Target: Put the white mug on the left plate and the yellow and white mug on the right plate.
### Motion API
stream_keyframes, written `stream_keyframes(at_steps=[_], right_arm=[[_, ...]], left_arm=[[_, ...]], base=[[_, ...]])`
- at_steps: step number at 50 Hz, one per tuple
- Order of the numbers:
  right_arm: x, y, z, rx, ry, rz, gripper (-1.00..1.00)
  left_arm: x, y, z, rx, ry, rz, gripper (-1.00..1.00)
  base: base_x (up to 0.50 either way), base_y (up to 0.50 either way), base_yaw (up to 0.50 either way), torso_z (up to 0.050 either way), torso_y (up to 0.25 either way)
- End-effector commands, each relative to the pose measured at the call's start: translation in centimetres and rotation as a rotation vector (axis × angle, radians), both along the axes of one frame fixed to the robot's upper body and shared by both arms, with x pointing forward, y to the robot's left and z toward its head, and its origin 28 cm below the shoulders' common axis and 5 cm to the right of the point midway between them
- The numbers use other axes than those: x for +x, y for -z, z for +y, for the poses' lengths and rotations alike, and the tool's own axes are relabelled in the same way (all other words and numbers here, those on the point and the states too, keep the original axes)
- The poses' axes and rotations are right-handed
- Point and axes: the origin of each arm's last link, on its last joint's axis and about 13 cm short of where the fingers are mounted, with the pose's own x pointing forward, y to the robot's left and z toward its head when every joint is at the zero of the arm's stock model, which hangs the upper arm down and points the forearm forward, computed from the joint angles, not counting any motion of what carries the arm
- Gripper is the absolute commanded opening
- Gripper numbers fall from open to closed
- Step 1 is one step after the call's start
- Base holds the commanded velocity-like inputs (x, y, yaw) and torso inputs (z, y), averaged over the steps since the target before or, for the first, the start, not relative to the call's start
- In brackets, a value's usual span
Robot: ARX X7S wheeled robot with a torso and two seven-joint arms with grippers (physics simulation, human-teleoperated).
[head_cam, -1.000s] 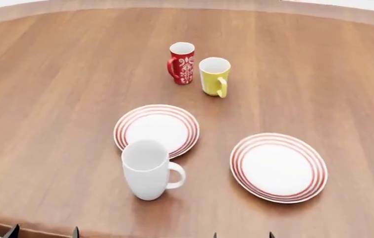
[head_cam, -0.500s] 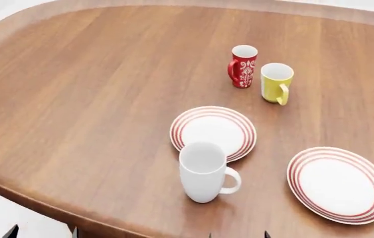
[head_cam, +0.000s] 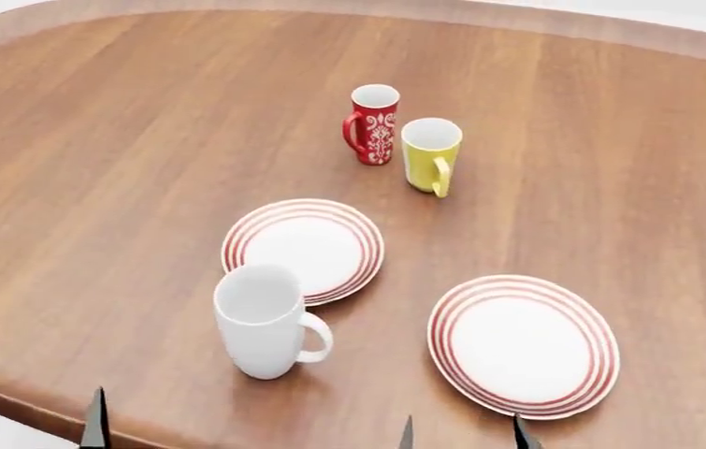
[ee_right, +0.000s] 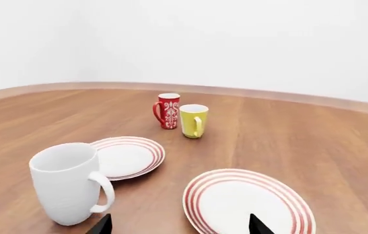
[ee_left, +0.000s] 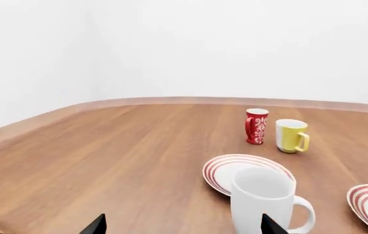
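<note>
1. So our view keeps swinging: half a second ago everything sat further right in the head view, now it's slid back left. The mugs and plates keep the same layout, so we reckon it's just us moving, not them.
2. Task-wise nothing's done yet. The white mug stands upright on the desk, just near of the left plate, handle pointing right. The yellow and white mug is at the far side beside the red mug, well apart from the right plate. Both plates are bare.
3. Left claw and right claw show only dark fingertips at the near edge, spread apart and holding nothing.
4. Surface is smooth brown wood with a rounded edge. Room's just plain white walls.
</note>
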Motion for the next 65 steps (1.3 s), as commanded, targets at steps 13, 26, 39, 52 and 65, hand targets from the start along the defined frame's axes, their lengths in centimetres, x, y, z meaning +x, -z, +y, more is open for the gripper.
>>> stream_keyframes(at_steps=[13,26,39,52,65], right_arm=[[-0.1,-0.6,-0.7,0.040,0.054,-0.040,1.00],[-0.2,-0.3,-0.4,0.022,0.049,-0.026,1.00],[0.0,-0.1,-0.5,-0.038,0.089,-0.019,1.00],[-0.3,-0.1,-0.4,-0.044,0.063,-0.021,1.00],[-0.2,-0.1,-0.4,-0.043,0.058,-0.014,1.00]], left_arm=[[-1.4,-4.7,1.8,-0.060,-0.089,-0.187,1.00],[-1.5,-4.5,2.0,-0.043,-0.130,-0.191,1.00],[-1.7,-4.7,2.1,-0.067,-0.113,-0.196,1.00],[-1.7,-4.6,2.1,-0.066,-0.112,-0.196,1.00],[-1.8,-4.7,2.2,-0.064,-0.116,-0.201,1.00]], base=[[0.12,0.03,0.00,0.000,0.000],[0.49,0.11,0.00,0.000,0.000],[-0.01,0.05,0.00,0.000,0.000],[0.05,0.02,0.00,0.000,0.000],[0.48,0.16,0.00,0.000,0.000]])
